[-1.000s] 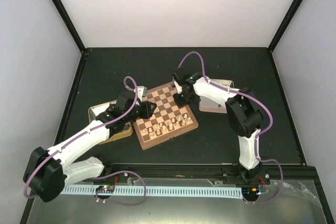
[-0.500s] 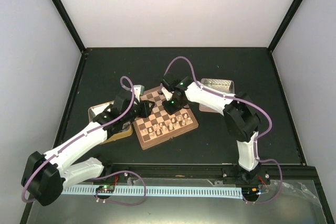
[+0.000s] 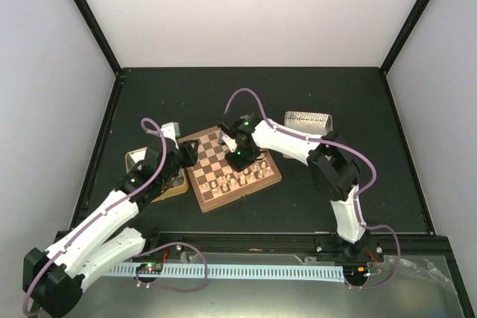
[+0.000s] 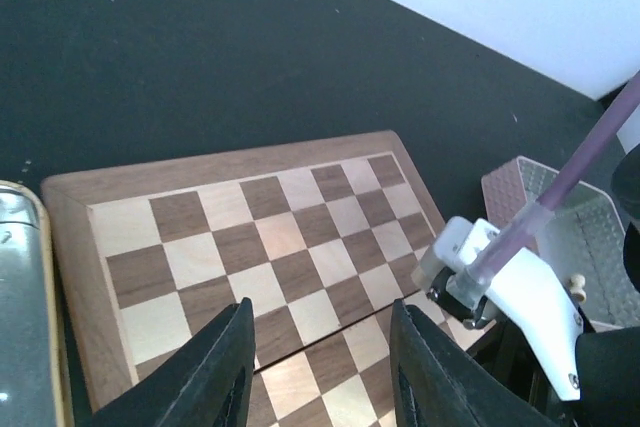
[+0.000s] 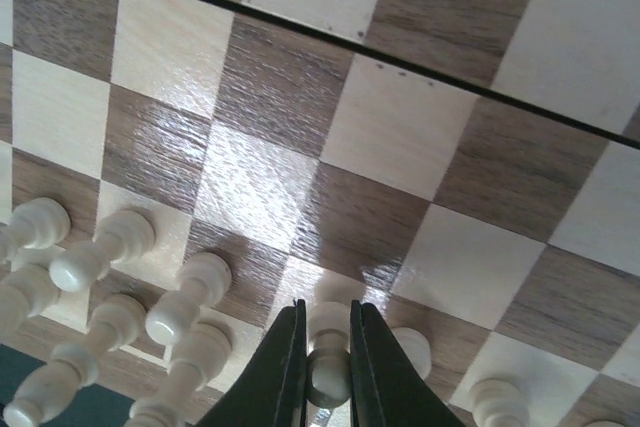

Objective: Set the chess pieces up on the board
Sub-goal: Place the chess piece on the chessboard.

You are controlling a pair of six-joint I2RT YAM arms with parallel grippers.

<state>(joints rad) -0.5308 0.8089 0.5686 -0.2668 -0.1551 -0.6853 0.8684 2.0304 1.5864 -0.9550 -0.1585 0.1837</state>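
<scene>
- Your right gripper (image 5: pixel 325 339) sits at the bottom middle of the right wrist frame. Its fingers are pressed in on one pale chess piece (image 5: pixel 328 375), low over the board (image 5: pixel 400 137).
- More pieces (image 5: pixel 120 237) crowd the lower left of that frame, just beside the pinched one. A few more stand at the bottom right.
- The squares across the upper half of that frame are bare. A dark seam (image 5: pixel 300 32) runs across them from upper left down to the right edge.
- Your left gripper (image 4: pixel 322 347) is spread wide with nothing between the fingers. It hovers over the board's near left part at the bottom of the left wrist frame.
- In that frame the board shows only bare squares. Its rounded rim corner is at mid left, just beside the left tray (image 4: pixel 20 327).
- The perforated tray (image 4: pixel 530 187) lies at the right edge of that frame and appears to hold a small pale piece. The right arm (image 4: pixel 515 292) and its purple cable (image 4: pixel 590 152) cross the lower right.
- From above, the board lies tilted at the middle of the black table (image 3: pixel 335 184), with the pieces on its lower right rows.
- Open table shows above the board and to its lower right.
</scene>
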